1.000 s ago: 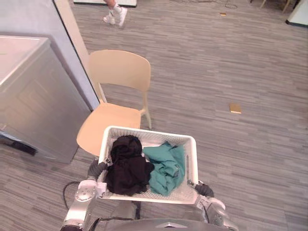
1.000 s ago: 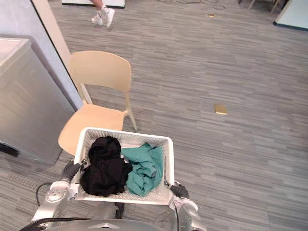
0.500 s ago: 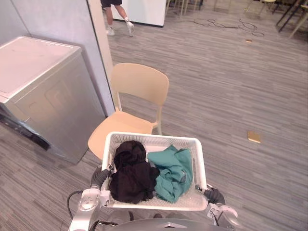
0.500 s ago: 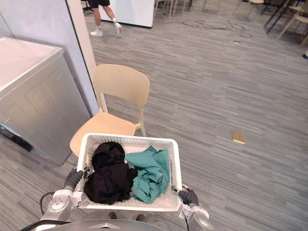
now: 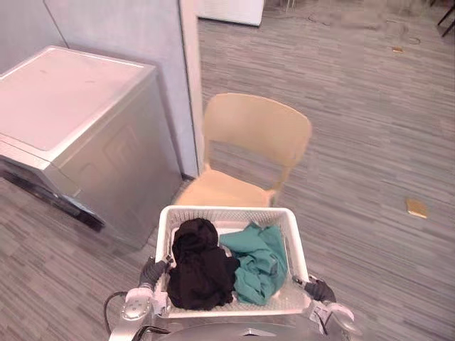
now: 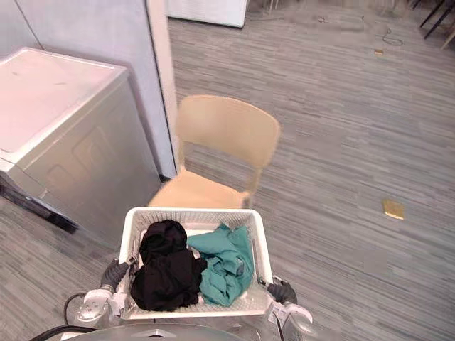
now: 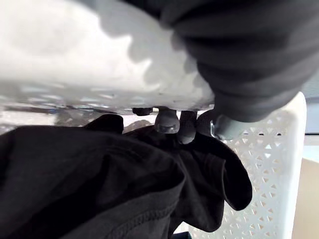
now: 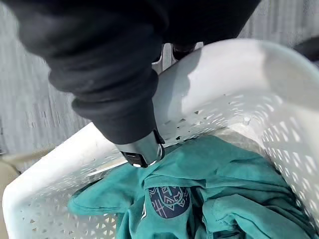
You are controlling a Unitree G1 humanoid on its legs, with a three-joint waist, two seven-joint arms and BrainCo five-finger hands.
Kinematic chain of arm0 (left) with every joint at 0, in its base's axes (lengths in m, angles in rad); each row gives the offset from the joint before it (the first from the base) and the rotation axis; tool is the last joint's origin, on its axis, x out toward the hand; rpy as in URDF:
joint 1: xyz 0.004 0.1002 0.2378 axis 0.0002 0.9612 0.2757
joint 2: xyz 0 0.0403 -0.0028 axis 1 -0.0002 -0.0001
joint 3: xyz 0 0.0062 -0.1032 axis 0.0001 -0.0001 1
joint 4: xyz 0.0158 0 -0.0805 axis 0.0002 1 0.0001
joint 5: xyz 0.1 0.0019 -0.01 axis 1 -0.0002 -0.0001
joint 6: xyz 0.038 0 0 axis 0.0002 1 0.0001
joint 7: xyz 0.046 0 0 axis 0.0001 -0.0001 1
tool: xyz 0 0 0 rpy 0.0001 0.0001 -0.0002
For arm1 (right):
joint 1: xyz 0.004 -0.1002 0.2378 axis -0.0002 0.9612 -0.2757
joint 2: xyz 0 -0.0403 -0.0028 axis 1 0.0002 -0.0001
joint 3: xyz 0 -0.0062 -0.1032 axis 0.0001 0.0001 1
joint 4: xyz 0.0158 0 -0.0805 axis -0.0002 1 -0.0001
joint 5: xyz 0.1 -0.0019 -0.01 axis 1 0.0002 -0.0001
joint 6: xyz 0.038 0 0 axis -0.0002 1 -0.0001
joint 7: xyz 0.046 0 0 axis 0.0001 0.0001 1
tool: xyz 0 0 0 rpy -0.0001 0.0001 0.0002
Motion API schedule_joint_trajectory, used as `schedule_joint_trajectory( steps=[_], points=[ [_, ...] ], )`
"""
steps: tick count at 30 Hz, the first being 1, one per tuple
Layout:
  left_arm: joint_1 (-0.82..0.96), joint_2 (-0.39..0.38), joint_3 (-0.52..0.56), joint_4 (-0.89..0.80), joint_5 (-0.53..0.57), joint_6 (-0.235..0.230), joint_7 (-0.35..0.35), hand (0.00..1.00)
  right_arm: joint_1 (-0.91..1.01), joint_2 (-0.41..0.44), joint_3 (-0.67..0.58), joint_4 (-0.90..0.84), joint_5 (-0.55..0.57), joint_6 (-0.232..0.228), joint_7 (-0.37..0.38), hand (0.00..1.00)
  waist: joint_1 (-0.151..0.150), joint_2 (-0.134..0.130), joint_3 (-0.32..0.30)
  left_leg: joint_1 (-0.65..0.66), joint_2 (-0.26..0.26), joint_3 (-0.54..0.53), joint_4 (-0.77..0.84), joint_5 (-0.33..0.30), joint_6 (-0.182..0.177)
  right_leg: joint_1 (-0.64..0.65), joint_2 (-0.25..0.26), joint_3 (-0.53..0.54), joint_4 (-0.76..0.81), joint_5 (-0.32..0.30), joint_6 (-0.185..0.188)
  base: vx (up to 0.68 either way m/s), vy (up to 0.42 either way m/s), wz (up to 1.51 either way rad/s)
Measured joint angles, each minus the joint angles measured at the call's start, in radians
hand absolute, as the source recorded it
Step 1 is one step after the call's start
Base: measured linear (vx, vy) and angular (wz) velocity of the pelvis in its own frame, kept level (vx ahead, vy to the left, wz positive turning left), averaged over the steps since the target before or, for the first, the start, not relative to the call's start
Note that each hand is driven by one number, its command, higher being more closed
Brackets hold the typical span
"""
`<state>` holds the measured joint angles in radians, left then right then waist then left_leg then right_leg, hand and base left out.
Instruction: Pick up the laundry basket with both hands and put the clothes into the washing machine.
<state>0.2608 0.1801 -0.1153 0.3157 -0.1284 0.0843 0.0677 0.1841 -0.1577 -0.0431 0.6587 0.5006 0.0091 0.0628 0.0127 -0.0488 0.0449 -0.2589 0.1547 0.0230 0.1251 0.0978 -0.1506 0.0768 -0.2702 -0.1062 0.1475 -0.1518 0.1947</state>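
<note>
Carrying the basket [image 5: 229, 211] by its two ends.
My left hand [image 5: 151, 273] curls over one rim; my right hand [image 5: 318, 290] clamps the other; black cloth [image 5: 201, 264] and teal cloth [image 5: 260, 260] lie inside; chair [image 5: 250, 143] just beyond; washer [image 5: 79, 135] front-left.

laundry basket [image 5: 229, 210]: white, perforated, between both hands
contents: black garment [image 5: 201, 264] left, teal garment [image 5: 260, 260] right, touching
left hand [image 5: 151, 273]: at left rim
right hand [image 5: 319, 290]: at right rim
chair [image 5: 256, 135]: beige, just beyond basket
washing machine [image 5: 78, 135]: grey, left of chair
</note>
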Motion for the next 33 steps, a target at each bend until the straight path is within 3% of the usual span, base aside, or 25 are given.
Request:
schedule_joint_trajectory(
  steps=[1, 2, 3, 5, 6, 8, 9, 10, 12, 13, 14, 15, 16, 17, 20, 23, 26, 28, 30, 32, 33],
  points=[
    [-0.005, 0.013, 0.001, -0.002, -0.004, -0.001, 0.000, 1.00, 0.000, 0.009, 0.002, -0.001, 0.000, -0.002, 0.000, 1.00, 0.000, -0.009, -0.006, -0.009, -0.007, 0.004, 0.025, -0.021, 0.007, -0.004, -0.003, 0.022, -0.003, 0.027, 0.005, 0.21, 0.383, -0.11],
    [-0.010, 0.022, 0.001, -0.019, -0.006, -0.002, 0.000, 1.00, -0.006, 0.021, 0.003, -0.005, 0.001, -0.006, 0.000, 1.00, 0.001, -0.014, -0.009, -0.038, -0.022, 0.013, 0.126, -0.082, 0.025, -0.006, -0.014, 0.050, -0.004, 0.097, 0.015, 0.18, 0.404, -0.35],
    [-0.011, 0.021, -0.008, -0.049, -0.006, -0.003, 0.000, 1.00, -0.011, 0.011, 0.001, -0.016, 0.003, -0.012, 0.000, 1.00, 0.003, -0.003, -0.012, -0.077, -0.020, 0.031, 0.248, -0.165, 0.047, -0.005, -0.020, 0.087, -0.005, 0.142, 0.048, 0.16, 0.412, -0.46],
    [-0.018, 0.021, -0.021, -0.077, -0.006, -0.006, 0.000, 1.00, -0.022, -0.004, 0.001, -0.018, 0.019, -0.020, 0.000, 1.00, 0.005, 0.017, -0.020, -0.100, -0.026, 0.067, 0.342, -0.249, 0.069, -0.030, -0.045, 0.145, 0.013, 0.187, 0.048, 0.10, 0.403, -0.54],
    [-0.022, 0.021, -0.026, -0.077, -0.006, -0.006, 0.000, 1.00, -0.030, -0.009, 0.001, -0.018, 0.023, -0.023, 0.000, 1.00, 0.005, 0.028, -0.033, -0.107, -0.030, 0.085, 0.347, -0.259, 0.081, -0.056, -0.052, 0.162, 0.030, 0.211, 0.029, 0.10, 0.425, -0.61],
    [-0.043, 0.024, -0.043, -0.079, -0.006, -0.007, 0.000, 1.00, -0.027, -0.020, 0.002, -0.018, 0.045, -0.026, 0.000, 1.00, 0.002, 0.064, -0.058, -0.094, -0.049, 0.129, 0.303, -0.258, 0.116, -0.159, -0.063, 0.185, 0.118, 0.324, -0.111, 0.12, 0.418, -0.47],
    [-0.045, 0.028, -0.043, -0.080, -0.006, -0.007, 0.000, 1.00, -0.028, -0.019, 0.004, -0.018, 0.048, -0.025, 0.000, 1.00, 0.000, 0.065, -0.055, -0.076, -0.052, 0.141, 0.283, -0.254, 0.124, -0.184, -0.066, 0.185, 0.153, 0.342, -0.141, 0.14, 0.373, -0.34],
    [-0.041, 0.040, -0.041, -0.079, -0.006, -0.007, 0.006, 1.00, -0.024, -0.019, 0.014, -0.018, 0.057, -0.021, 0.001, 1.00, -0.010, 0.068, -0.046, -0.033, -0.059, 0.162, 0.244, -0.242, 0.150, -0.244, -0.055, 0.183, 0.280, 0.302, -0.173, 0.11, 0.210, -0.27],
    [-0.038, 0.043, -0.035, -0.080, -0.006, -0.007, 0.013, 1.00, -0.013, -0.021, 0.037, -0.018, 0.060, -0.022, 0.001, 1.00, -0.011, 0.062, -0.023, 0.030, -0.060, 0.186, 0.209, -0.238, 0.158, -0.284, -0.013, 0.148, 0.422, 0.175, -0.176, 0.11, 0.155, -0.28],
    [-0.033, 0.044, -0.031, -0.080, -0.006, -0.007, 0.014, 1.00, -0.010, -0.020, 0.044, -0.018, 0.060, -0.022, 0.001, 1.00, -0.012, 0.066, 0.000, 0.082, -0.059, 0.203, 0.183, -0.240, 0.163, -0.303, 0.024, 0.079, 0.494, 0.079, -0.180, 0.07, 0.015, -0.30],
    [-0.029, 0.044, -0.033, -0.080, -0.006, -0.006, 0.014, 1.00, -0.004, -0.022, 0.047, -0.018, 0.060, -0.021, 0.001, 1.00, -0.017, 0.060, 0.002, 0.110, -0.058, 0.219, 0.162, -0.239, 0.162, -0.323, 0.062, 0.001, 0.511, 0.016, -0.173, 0.06, -0.013, -0.27],
    [-0.029, 0.044, -0.034, -0.080, -0.006, -0.006, 0.014, 1.00, -0.004, -0.022, 0.050, -0.019, 0.060, -0.022, 0.001, 1.00, -0.019, 0.050, 0.000, 0.119, -0.058, 0.228, 0.154, -0.239, 0.162, -0.329, 0.074, -0.046, 0.489, -0.004, -0.174, 0.07, -0.056, -0.22],
    [-0.029, 0.044, -0.034, -0.080, -0.006, -0.006, 0.014, 1.00, -0.005, -0.023, 0.055, -0.019, 0.060, -0.022, 0.002, 1.00, -0.022, 0.057, 0.005, 0.124, -0.058, 0.239, 0.148, -0.241, 0.155, -0.328, 0.090, -0.120, 0.409, -0.009, -0.173, 0.07, -0.065, -0.30],
    [-0.034, 0.046, -0.029, -0.080, -0.006, -0.006, 0.013, 1.00, -0.012, -0.025, 0.059, -0.018, 0.061, -0.023, 0.003, 1.00, -0.022, 0.022, 0.003, 0.138, -0.064, 0.256, 0.143, -0.242, 0.144, -0.305, 0.109, -0.199, 0.240, 0.029, -0.158, 0.11, -0.118, -0.31],
    [-0.045, 0.021, -0.029, -0.058, -0.006, -0.004, 0.003, 1.00, -0.022, -0.052, 0.059, -0.016, 0.061, -0.024, 0.010, 1.00, -0.028, 0.047, 0.016, 0.161, -0.046, 0.249, 0.074, -0.208, 0.108, -0.235, 0.180, -0.224, 0.028, 0.140, -0.180, 0.15, -0.124, -0.24],
    [-0.062, 0.018, -0.034, -0.033, -0.005, -0.004, 0.000, 1.00, -0.010, -0.057, 0.058, -0.016, 0.060, -0.021, 0.014, 1.00, -0.035, 0.049, 0.019, 0.193, -0.042, 0.229, 0.002, -0.172, 0.092, -0.197, 0.209, -0.241, -0.032, 0.152, -0.188, 0.11, -0.092, 0.09],
    [-0.064, 0.017, -0.034, -0.022, -0.006, -0.006, -0.002, 1.00, -0.012, -0.059, 0.058, -0.020, 0.053, -0.025, 0.014, 1.00, -0.022, 0.050, 0.018, 0.217, -0.034, 0.206, 0.002, -0.180, 0.084, -0.146, 0.227, -0.261, -0.074, 0.153, -0.189, 0.08, -0.039, 0.21],
    [-0.065, 0.016, -0.030, -0.030, -0.007, -0.009, -0.002, 1.00, -0.016, -0.061, 0.058, -0.039, 0.051, -0.026, 0.014, 1.00, -0.011, 0.060, 0.021, 0.182, -0.013, 0.196, 0.079, -0.224, 0.078, -0.138, 0.239, -0.263, -0.081, 0.150, -0.189, 0.02, -0.003, 0.07],
    [-0.064, 0.014, -0.028, -0.033, -0.013, -0.012, -0.003, 1.00, -0.014, -0.071, 0.060, -0.067, 0.050, -0.024, 0.014, 1.00, 0.006, 0.089, 0.038, 0.154, 0.019, 0.188, 0.193, -0.281, 0.069, -0.116, 0.257, -0.262, -0.073, 0.125, -0.192, 0.01, 0.032, 0.00],
    [-0.058, 0.010, -0.028, -0.038, -0.031, -0.012, -0.005, 1.00, -0.020, -0.087, 0.067, -0.078, 0.050, -0.022, 0.014, 1.00, 0.020, 0.113, 0.060, 0.070, 0.030, 0.109, 0.425, -0.285, 0.060, -0.094, 0.254, -0.259, -0.052, 0.092, -0.194, -0.01, 0.057, 0.01],
    [-0.055, 0.007, -0.028, -0.042, -0.036, -0.012, -0.005, 1.00, -0.023, -0.093, 0.069, -0.085, 0.049, -0.020, 0.014, 1.00, 0.022, 0.121, 0.066, 0.054, 0.030, 0.089, 0.466, -0.278, 0.057, -0.088, 0.254, -0.257, -0.047, 0.089, -0.194, 0.02, 0.084, -0.15]
  ],
)
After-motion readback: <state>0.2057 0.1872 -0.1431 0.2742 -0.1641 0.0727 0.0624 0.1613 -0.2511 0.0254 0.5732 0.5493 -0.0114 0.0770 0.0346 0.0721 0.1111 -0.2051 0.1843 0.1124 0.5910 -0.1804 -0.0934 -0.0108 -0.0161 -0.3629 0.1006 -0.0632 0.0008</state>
